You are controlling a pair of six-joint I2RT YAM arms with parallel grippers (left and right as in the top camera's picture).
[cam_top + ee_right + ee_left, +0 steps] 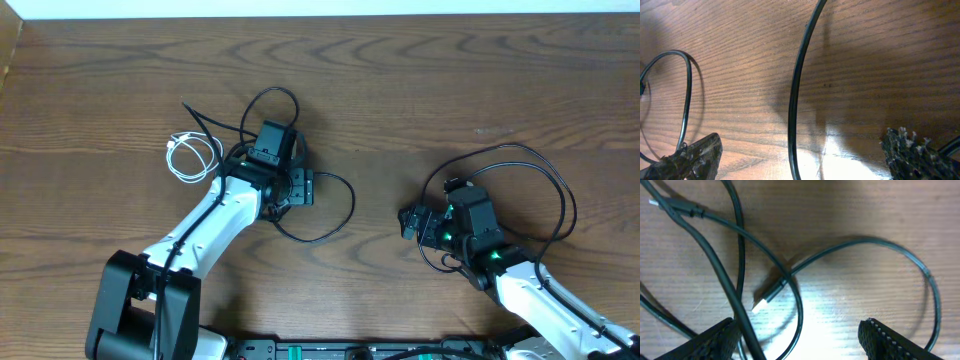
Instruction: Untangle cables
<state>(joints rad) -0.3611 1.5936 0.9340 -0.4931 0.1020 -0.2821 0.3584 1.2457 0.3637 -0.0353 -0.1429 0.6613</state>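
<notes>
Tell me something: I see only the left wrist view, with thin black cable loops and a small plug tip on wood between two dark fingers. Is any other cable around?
Observer: Yes. Overhead, a short thin white cable lies coiled on the brown wooden table, left of the left arm.
Operator: Does it touch the black one?
Observer: A strand of the long thin black cable runs past the coil's edge; whether they cross, I cannot tell.
Operator: And the other arm?
Observer: The right gripper stands open off to the right, gripping nothing.
</notes>
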